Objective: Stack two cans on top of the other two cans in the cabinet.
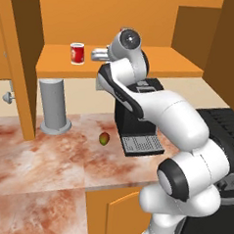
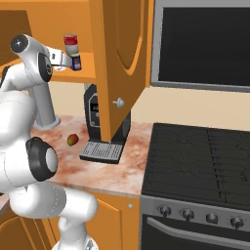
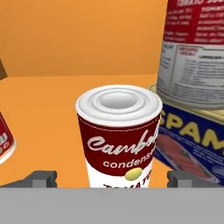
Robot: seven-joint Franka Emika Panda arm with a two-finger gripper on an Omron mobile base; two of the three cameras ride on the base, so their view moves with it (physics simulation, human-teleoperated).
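Observation:
In the hand view a can [image 3: 118,135], dark red above and white below, stands upright on the cabinet shelf [image 3: 48,100]. It sits between the fingertips [image 3: 41,178] of my open gripper [image 3: 111,178], one tip on each side and neither touching it. To its right a red can with a greyish lower part [image 3: 194,52] rests on the squat blue can [image 3: 192,140]; the same stack, red can [image 2: 72,43] on blue can [image 2: 76,62], appears from the right base. The bright red can [image 1: 77,53] stands alone, left of the gripper [image 1: 97,54], and its edge [image 3: 3,138] is at the hand view's left.
The cabinet's open door [image 2: 124,63] hangs right of the shelf. Below on the counter [image 1: 38,153] stand a black coffee machine [image 1: 138,120], a grey cylinder [image 1: 54,105] and a small fruit [image 1: 104,138]. A stove [image 2: 205,166] lies to the right.

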